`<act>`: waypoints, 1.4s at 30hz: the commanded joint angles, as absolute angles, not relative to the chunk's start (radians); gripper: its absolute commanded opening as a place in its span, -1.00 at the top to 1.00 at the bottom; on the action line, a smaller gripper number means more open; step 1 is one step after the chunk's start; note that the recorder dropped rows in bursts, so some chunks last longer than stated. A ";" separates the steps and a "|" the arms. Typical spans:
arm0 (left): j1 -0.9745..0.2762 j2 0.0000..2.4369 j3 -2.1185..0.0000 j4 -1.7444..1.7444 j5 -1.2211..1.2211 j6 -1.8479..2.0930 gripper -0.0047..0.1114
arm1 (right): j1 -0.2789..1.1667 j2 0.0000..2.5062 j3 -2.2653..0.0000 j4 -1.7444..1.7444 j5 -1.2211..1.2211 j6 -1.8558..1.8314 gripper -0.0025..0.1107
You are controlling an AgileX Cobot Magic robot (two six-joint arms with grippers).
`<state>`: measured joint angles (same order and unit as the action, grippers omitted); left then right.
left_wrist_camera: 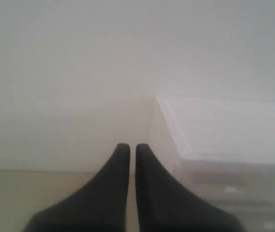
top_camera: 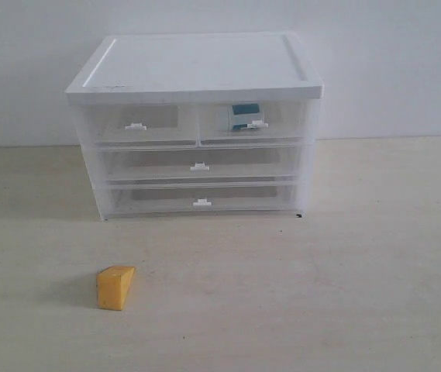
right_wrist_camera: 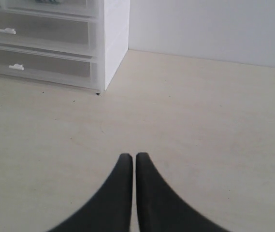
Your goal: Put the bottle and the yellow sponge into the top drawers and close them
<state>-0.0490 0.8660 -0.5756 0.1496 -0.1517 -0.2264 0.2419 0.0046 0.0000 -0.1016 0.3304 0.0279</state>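
The yellow sponge (top_camera: 115, 287) lies on the table in front of the cabinet (top_camera: 197, 66), toward the left. The bottle (top_camera: 243, 118), white with a teal label, shows through the clear front of the top right drawer (top_camera: 255, 124), which is pushed in. The top left drawer (top_camera: 136, 125) is also pushed in and looks empty. Neither gripper appears in the exterior view. My left gripper (left_wrist_camera: 128, 147) is shut on nothing, raised near the cabinet's (left_wrist_camera: 214, 130) top corner. My right gripper (right_wrist_camera: 129, 156) is shut on nothing above bare table, away from the cabinet's (right_wrist_camera: 113, 29) corner.
Two full-width drawers (top_camera: 199, 165) sit closed below the top pair. A white wall stands behind the cabinet. Light wooden table (top_camera: 321, 294) stretches in front and to both sides.
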 commanded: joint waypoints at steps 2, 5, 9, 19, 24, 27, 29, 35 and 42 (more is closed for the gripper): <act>-0.160 0.973 -0.582 0.154 -0.161 -0.213 0.85 | 0.240 0.000 0.000 -0.102 0.324 0.025 0.96; -0.201 1.014 -0.563 0.154 -0.236 -0.210 0.85 | 0.240 0.000 0.000 -0.102 0.324 0.025 0.96; -0.235 1.070 -0.528 0.139 -0.342 -0.205 0.85 | 0.240 0.000 0.000 -0.102 0.324 0.025 0.96; -0.252 1.254 -0.493 0.074 -0.490 -0.155 0.85 | 0.240 0.000 0.000 -0.102 0.324 0.025 0.96; -0.326 1.359 -0.493 -0.091 -0.586 0.011 0.85 | 0.240 0.000 0.000 -0.102 0.324 0.025 0.96; -0.384 1.421 -0.493 -0.234 -0.670 0.147 0.85 | 0.240 0.000 0.000 -0.102 0.324 0.025 0.96; -0.416 1.461 -0.493 -0.304 -0.739 0.186 0.85 | 0.240 0.000 0.000 -0.102 0.324 0.025 0.96; -0.494 1.605 -0.511 -0.379 -0.940 0.203 0.85 | 0.240 0.000 0.000 -0.102 0.324 0.025 0.96; -0.532 1.761 -0.619 -0.365 -0.977 0.193 0.85 | 0.240 0.000 0.000 -0.102 0.324 0.025 0.96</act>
